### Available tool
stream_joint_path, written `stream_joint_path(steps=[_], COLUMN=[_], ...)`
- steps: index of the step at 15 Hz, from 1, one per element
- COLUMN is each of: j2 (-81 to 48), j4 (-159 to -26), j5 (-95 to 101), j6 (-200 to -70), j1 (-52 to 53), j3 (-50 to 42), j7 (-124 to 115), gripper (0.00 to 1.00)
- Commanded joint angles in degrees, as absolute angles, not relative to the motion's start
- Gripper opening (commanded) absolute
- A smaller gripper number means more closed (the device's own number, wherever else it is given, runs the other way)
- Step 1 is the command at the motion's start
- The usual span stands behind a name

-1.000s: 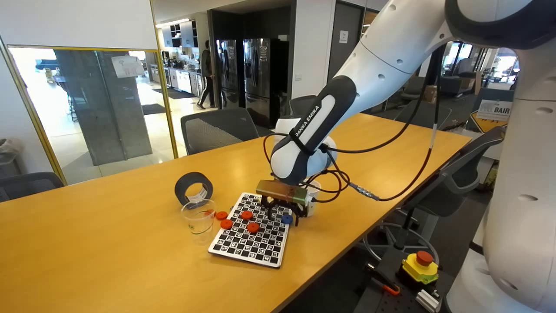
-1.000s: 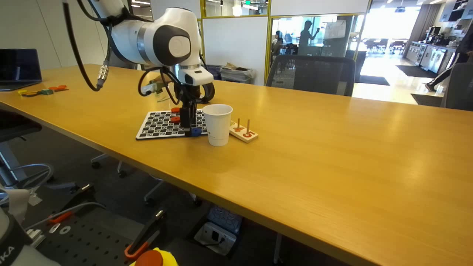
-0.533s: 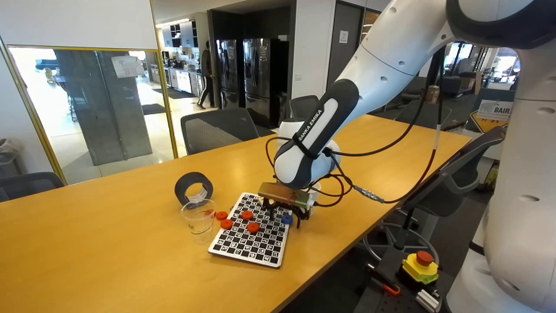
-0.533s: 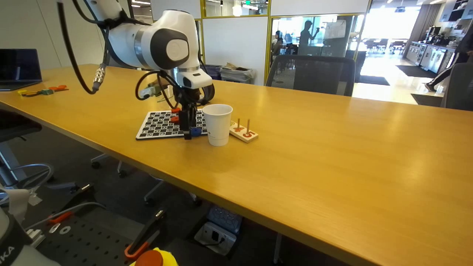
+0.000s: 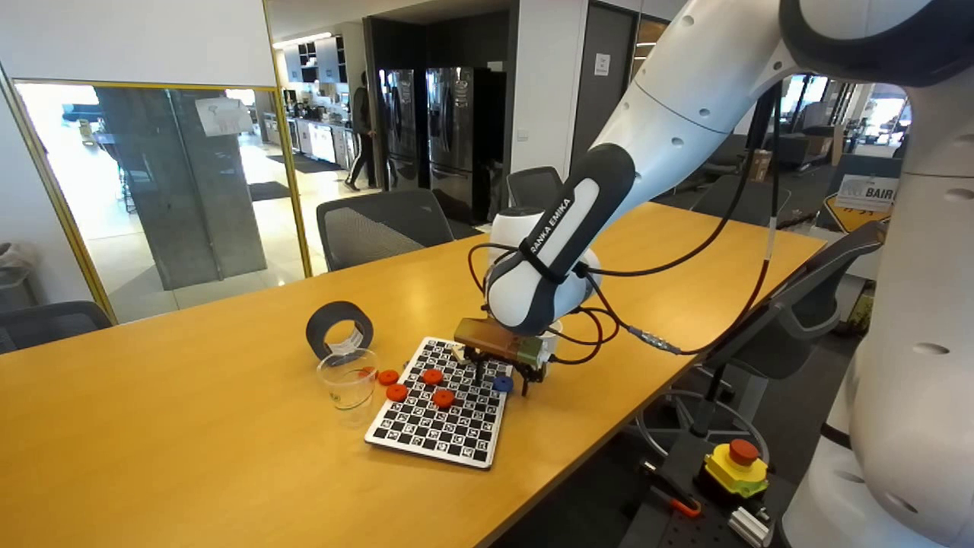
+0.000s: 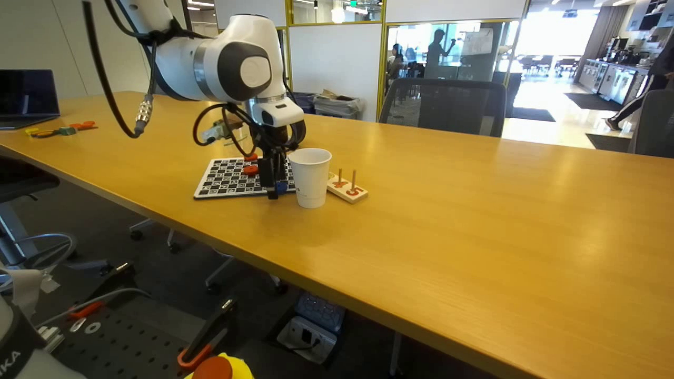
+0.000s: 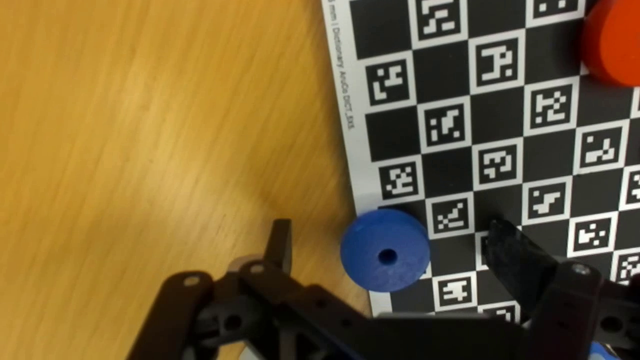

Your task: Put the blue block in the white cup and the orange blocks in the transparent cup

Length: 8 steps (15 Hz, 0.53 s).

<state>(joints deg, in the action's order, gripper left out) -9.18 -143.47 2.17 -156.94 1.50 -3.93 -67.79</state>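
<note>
The blue block [image 5: 502, 383] is a round disc with a hole, lying on the edge of the checkered board [image 7: 362, 195]. In the wrist view the blue block [image 7: 385, 260] sits between the fingers of my gripper [image 7: 389, 227], with a gap on each side. My gripper [image 6: 272, 189] is open and low, one finger over the board and one past its edge. The white cup [image 6: 311, 179] stands close beside it. Several orange blocks [image 5: 443, 398] lie on and beside the board; one shows in the wrist view [image 7: 617, 45]. The transparent cup [image 5: 350, 392] stands past the board's far side, partly in front of an orange block.
A black tape roll [image 5: 338, 331] stands on edge behind the transparent cup. A wooden peg board with numbers [image 6: 347, 190] lies beside the white cup. A laptop [image 6: 26, 100] and small orange-handled tools [image 6: 68, 129] are farther along the table. The table's edge [image 6: 231, 245] runs near the board.
My gripper has shifted slightly around the blue block, staying open. The blocks and cups have not moved.
</note>
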Motion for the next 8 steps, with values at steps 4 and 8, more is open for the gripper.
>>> stream_joint_path(steps=[4,8], j2=[-8.12,-8.39], j4=[-144.39,-144.6], j5=[3.43,3.27], j6=[-160.19,-161.45], j1=[2.63,2.68], j3=[-5.38,-5.46], j7=[-69.73,-69.67], gripper=[1.0,0.73])
